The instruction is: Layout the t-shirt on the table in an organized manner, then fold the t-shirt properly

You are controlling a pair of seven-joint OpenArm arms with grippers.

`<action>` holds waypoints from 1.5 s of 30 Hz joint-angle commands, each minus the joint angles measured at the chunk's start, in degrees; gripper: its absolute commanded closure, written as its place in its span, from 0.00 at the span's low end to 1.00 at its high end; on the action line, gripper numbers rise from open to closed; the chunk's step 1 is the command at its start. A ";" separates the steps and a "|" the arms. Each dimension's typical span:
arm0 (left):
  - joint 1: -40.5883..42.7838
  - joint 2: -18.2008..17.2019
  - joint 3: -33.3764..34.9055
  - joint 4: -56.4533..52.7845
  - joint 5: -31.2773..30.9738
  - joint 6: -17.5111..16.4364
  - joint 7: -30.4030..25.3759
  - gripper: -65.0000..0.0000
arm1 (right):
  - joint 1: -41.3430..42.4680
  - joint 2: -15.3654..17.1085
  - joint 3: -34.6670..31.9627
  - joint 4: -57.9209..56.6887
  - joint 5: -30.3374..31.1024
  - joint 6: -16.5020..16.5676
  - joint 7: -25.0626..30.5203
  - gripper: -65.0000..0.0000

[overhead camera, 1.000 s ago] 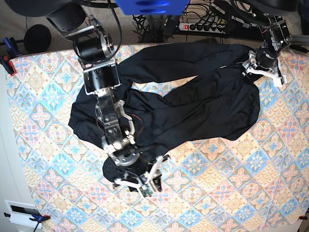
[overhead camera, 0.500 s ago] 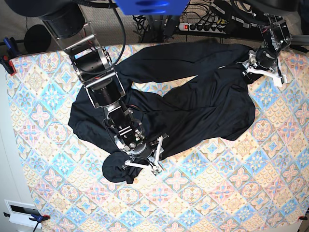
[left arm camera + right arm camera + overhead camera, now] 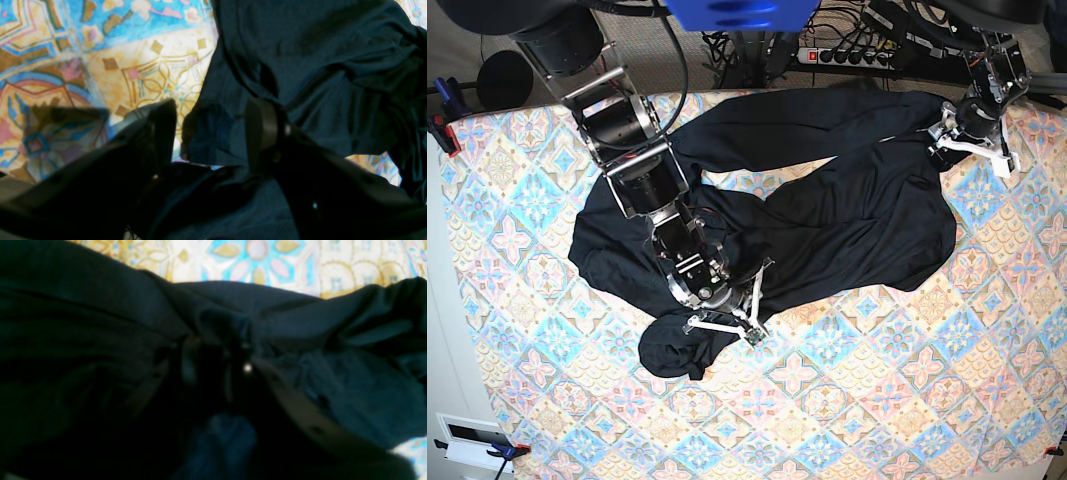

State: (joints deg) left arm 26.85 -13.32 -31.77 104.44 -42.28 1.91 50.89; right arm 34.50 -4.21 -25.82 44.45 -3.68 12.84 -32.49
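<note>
Your right gripper [image 3: 749,305] sits low on the t-shirt [image 3: 827,210], near its front edge in the base view. In the right wrist view its fingers [image 3: 188,363] are drawn close together with a bunched fold of black fabric between them, so it is pinching the shirt. Your left gripper [image 3: 972,140] is at the far corner of the garment; in the left wrist view its fingers [image 3: 262,130] stand apart with a fabric edge lying between them, not clamped. The t-shirt lies crumpled and spread across the middle of the table [image 3: 907,400], stretching from one gripper to the other. A small device [image 3: 847,55] and cables lie at the left side of the base view.
</note>
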 commanded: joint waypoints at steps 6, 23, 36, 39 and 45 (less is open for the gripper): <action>-0.35 -0.79 -0.36 1.01 -0.57 -0.20 -0.83 0.53 | -4.57 4.69 -7.19 14.15 0.03 -0.31 -6.67 1.00; -0.26 -0.79 -0.36 1.01 -0.57 -0.20 -0.83 0.53 | -12.13 7.50 -17.47 33.66 0.30 8.74 -18.72 0.96; -0.26 -0.79 -0.27 1.01 -0.57 -0.20 -0.83 0.52 | -10.02 6.80 -4.99 38.32 0.39 8.74 -18.02 0.65; -0.35 -0.79 -0.27 1.01 -0.57 -0.20 -0.83 0.52 | -7.82 2.67 -0.86 34.54 0.39 8.65 -14.32 0.65; -0.35 -0.70 -0.19 1.01 -0.57 -0.20 -0.83 0.52 | -6.68 -2.17 7.58 22.59 0.39 8.65 -9.22 0.65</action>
State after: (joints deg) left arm 26.39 -13.47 -31.79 104.44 -42.26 1.93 50.81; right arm 25.87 -5.67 -18.35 65.65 -4.08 21.34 -43.20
